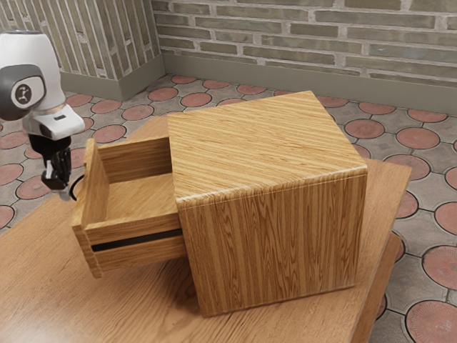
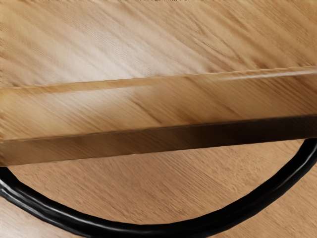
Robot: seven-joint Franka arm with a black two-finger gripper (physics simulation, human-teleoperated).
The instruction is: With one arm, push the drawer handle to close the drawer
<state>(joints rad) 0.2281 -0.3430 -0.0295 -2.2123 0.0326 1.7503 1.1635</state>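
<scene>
The curved black handle [image 2: 148, 231] on the pulled-out drawer [image 1: 95, 175] lies just beside the gripper [image 1: 63, 188], whose opening I cannot tell, on the side toward the cabinet [image 1: 275, 243], where the push should head

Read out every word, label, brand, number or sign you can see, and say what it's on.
No words, brands or numbers can be read.
A small round emblem on the arm: too small to read.
The cabinet, drawer and black handle show no lettering.
</scene>
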